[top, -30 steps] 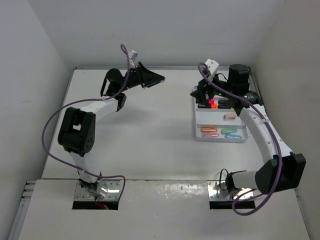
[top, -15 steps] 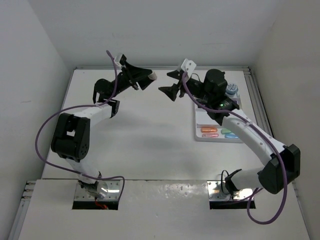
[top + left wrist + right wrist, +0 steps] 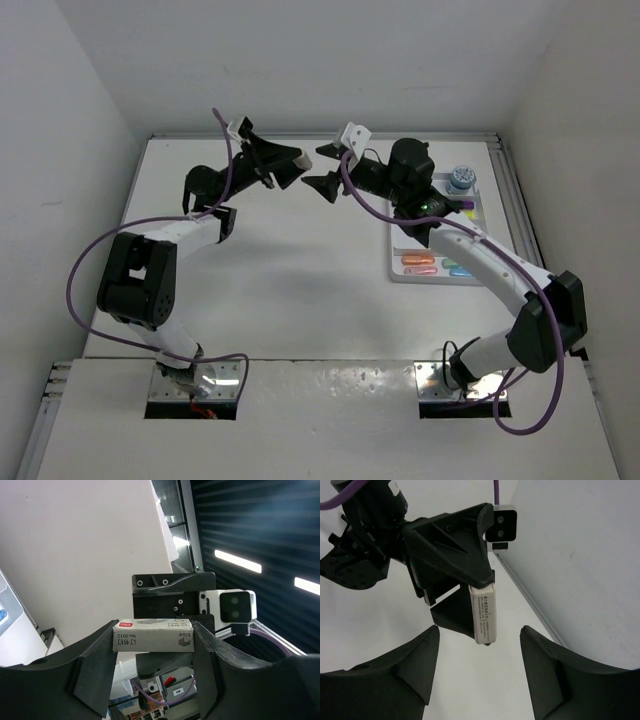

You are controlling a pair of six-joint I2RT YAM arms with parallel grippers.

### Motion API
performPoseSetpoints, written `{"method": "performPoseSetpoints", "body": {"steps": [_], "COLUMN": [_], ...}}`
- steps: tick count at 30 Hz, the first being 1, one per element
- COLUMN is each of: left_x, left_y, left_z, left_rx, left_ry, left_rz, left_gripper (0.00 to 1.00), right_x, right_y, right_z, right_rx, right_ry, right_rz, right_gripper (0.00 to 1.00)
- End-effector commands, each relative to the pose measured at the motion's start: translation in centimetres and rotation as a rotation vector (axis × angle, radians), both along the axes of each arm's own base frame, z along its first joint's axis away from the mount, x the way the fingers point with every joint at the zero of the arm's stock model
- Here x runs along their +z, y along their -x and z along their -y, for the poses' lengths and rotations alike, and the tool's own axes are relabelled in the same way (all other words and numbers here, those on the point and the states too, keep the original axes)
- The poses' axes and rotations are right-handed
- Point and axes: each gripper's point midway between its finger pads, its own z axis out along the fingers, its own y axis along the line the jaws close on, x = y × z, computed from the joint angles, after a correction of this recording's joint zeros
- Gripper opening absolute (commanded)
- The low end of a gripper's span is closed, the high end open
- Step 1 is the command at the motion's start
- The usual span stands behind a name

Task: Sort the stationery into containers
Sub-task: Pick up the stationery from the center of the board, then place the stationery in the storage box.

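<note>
The left gripper (image 3: 297, 160) is clamped on a small beige box (image 3: 152, 641). The right gripper (image 3: 322, 169), fingers apart, faces it closely, left of the tray (image 3: 392, 270).

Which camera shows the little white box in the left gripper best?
The left wrist view: the white box sits face-on, print visible, clamped in the left gripper. The right wrist view shows its narrow side; the top view, barely a speck.

Top overhead; L cam (image 3: 501, 525), R cam (image 3: 235, 605) face-to-face, close.
</note>
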Motion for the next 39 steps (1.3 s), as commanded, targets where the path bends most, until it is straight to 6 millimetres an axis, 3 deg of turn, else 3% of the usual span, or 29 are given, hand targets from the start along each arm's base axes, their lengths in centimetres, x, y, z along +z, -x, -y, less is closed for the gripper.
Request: {"method": "performPoseSetpoints", "body": {"steps": [1,13,16,17,22,23,24,25,27,28,29,30,31,32,33,34,35,37,39], "left_x": [3.3,3.1,2.7,2.6,1.9,1.1,0.9,0.1,-2.0,-3.5,-4.4,-5.9,-7.5,-8.2,-9.2,-9.7,-10.2,-10.8,-11.9], "left_y": [3.3,3.9,4.0,4.0,3.0,2.3,1.7,0.7,-1.0,-2.1,-2.9,-3.8,-4.3,-4.2,-4.1,-3.9,-3.8,-3.7,-3.5], "left_z": [-0.3,1.1,1.4,1.4,1.2,1.1,0.4,0.2,-1.1,-1.5,-2.3,-2.9,-3.6,-3.7,-4.0,-4.4,-4.6,-4.8,-4.6], "left_rx": [-0.015,-0.046,-0.049,-0.052,-0.023,-0.018,0.02,0.027,0.075,0.075,0.112,0.165,0.179,0.188,0.194,0.207,0.214,0.218,0.193], "left_ry": [0.044,0.008,-0.001,-0.006,-0.083,-0.118,-0.153,-0.194,-0.325,-0.402,-0.471,-0.598,-0.689,-0.742,-0.798,-0.815,-0.821,-0.82,-0.816], "left_rz": [0.204,0.217,0.21,0.207,0.229,0.195,0.231,0.186,0.254,0.176,0.185,0.319,0.253,0.286,0.329,0.328,0.328,0.316,0.28], "left_gripper": [0.34,0.33,0.32,0.33,0.74,0.77,0.92,1.0,1.0,1.0,1.0,1.0,1.0,1.0,1.0,1.0,1.0,1.0,1.0], "right_x": [4.1,3.1,3.1,3.2,3.4,2.8,2.8,2.3,0.1,-0.9,-4.3,-6.5,-7.7,-11.2,-14.0,-14.4,-16.0,-17.6,-18.3], "right_y": [0.1,-0.2,-0.4,-0.4,-0.5,-0.9,-0.6,-0.7,-0.8,-0.7,-0.6,-0.8,-1.6,0.2,-0.3,-1.2,-0.3,-2.2,-2.8], "right_z": [-0.4,-1.6,-1.7,-1.6,0.1,1.1,2.0,2.8,6.0,6.9,9.7,11.4,14.2,16.4,18.2,21.2,22.9,25.7,26.7], "right_rx": [0.003,0.034,0.031,0.029,-0.01,-0.031,-0.039,-0.046,-0.071,-0.04,-0.041,0.003,-0.019,0.028,0.088,0.05,0.082,0.081,0.112], "right_ry": [-0.062,-0.027,-0.035,-0.036,-0.024,-0.008,0.008,0.042,0.144,0.233,0.349,0.501,0.586,0.695,0.807,0.882,0.94,1.016,1.051], "right_rz": [0.113,0.114,0.114,0.116,0.127,0.115,0.109,0.125,0.087,0.141,0.039,0.11,0.084,-0.056,-0.063,-0.101,-0.187,-0.227,-0.22], "right_gripper": [0.64,0.48,0.36,0.27,0.03,0.0,0.0,0.0,0.0,0.0,0.0,0.0,0.0,0.0,0.0,0.0,0.0,0.0,0.0]}}
